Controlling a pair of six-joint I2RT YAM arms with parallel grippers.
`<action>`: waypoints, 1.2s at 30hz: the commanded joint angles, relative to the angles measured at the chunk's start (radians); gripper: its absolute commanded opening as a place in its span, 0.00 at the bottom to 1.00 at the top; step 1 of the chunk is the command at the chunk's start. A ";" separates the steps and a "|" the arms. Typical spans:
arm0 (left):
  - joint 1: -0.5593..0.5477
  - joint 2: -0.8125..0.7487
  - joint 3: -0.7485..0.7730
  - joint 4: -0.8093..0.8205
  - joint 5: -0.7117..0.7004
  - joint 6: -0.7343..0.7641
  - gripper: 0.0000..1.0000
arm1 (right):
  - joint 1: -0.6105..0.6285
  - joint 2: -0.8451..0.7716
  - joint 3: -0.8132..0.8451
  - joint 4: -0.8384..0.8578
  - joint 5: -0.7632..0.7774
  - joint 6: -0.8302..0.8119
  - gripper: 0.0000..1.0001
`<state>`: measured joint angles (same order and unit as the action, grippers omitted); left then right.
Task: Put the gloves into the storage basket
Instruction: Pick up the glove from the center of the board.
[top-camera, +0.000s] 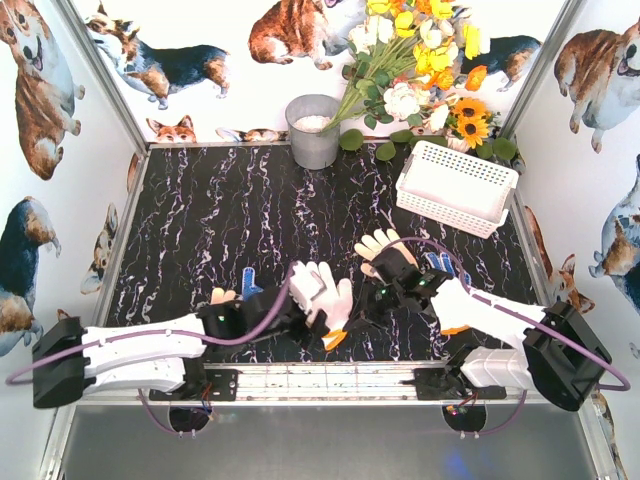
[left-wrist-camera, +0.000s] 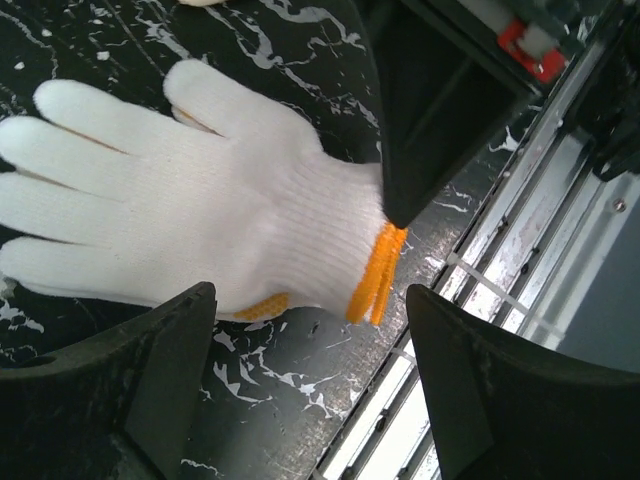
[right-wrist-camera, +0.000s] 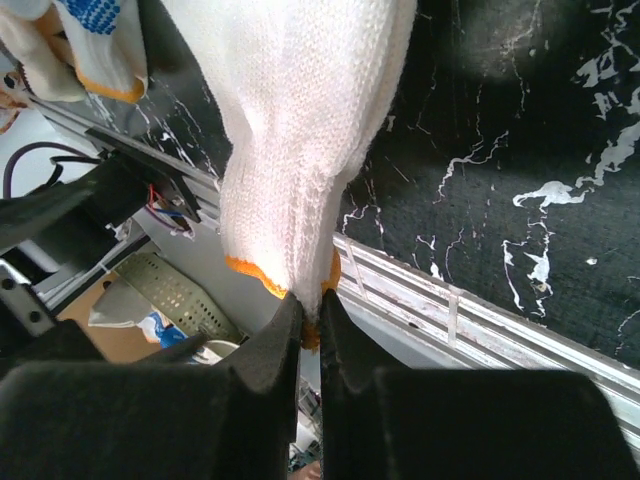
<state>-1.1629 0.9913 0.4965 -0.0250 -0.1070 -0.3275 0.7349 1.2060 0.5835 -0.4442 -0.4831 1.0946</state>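
A white knit glove (top-camera: 325, 292) (left-wrist-camera: 180, 190) with an orange cuff (left-wrist-camera: 378, 270) is held up by its cuff near the table's front edge. My right gripper (right-wrist-camera: 310, 305) (top-camera: 350, 322) is shut on that cuff, and the glove (right-wrist-camera: 300, 120) stretches away from its fingers. My left gripper (left-wrist-camera: 310, 300) (top-camera: 305, 318) is open, its fingers standing either side of the cuff end without touching it. A cream glove (top-camera: 378, 245) and a blue-dotted glove (top-camera: 440, 262) lie behind the right gripper. Another glove (top-camera: 225, 296) lies left of the left gripper. The white storage basket (top-camera: 455, 185) stands at the back right.
A grey metal bucket (top-camera: 313, 130) stands at the back centre, with a bunch of flowers (top-camera: 420, 60) beside it. A metal rail (left-wrist-camera: 520, 300) runs along the table's front edge, right under the glove's cuff. Printed walls close in the left, right and back sides.
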 joint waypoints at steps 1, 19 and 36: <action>-0.087 0.088 0.066 0.014 -0.147 0.120 0.72 | -0.028 0.002 0.064 -0.022 -0.074 -0.052 0.00; -0.222 0.332 0.116 0.169 -0.200 0.236 0.88 | -0.052 0.017 0.089 -0.004 -0.100 -0.021 0.00; -0.310 0.492 0.162 0.127 -0.443 0.324 0.42 | -0.064 0.000 0.061 0.047 -0.109 0.029 0.00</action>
<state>-1.4643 1.4769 0.6285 0.1020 -0.4873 -0.0212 0.6785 1.2259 0.6273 -0.4637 -0.5667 1.1049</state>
